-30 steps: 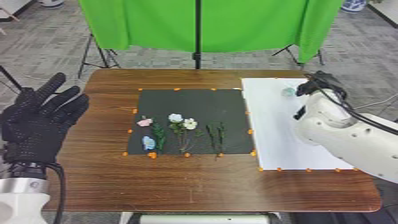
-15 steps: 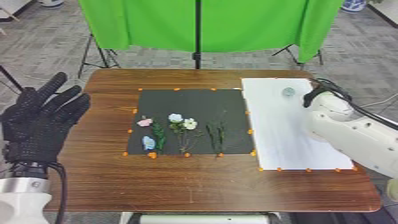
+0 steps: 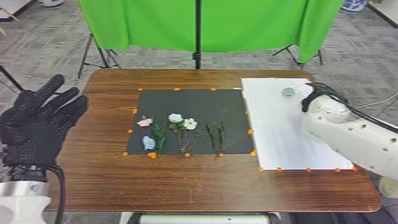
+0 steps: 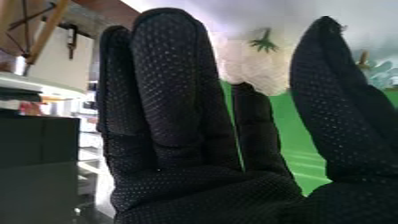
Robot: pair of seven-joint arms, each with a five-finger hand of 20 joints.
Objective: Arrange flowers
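Flowers [image 3: 190,124]: likely light, soft, easily crushed; pinch stems [image 3: 184,139]. Left robot hand [image 3: 34,130], by surface's [image 3: 191,185] left edge: open; right robot hand [image 4: 209,195]: part open; both empty.

The robot hand [image 3: 310,98] has straight fingers [image 4: 169,90] before a white flower [image 4: 256,65].

Visibility limits: occluded, cropped and unresolved items.
From where I stand, head view: right hand [image 3: 308,103] mostly hidden behind its wrist; right arm [image 3: 355,135] cropped at right edge; left arm [image 3: 22,202] cropped at lower left; green cloth [image 3: 249,25] cropped at top; pale green item [image 3: 289,92], upper right, too small to identify. Right wrist view: white ruffled shape [image 4: 253,65], upper centre, blurred, partly behind fingers [image 4: 169,75]; pale blue-green shape [image 4: 384,74] cropped at right edge.
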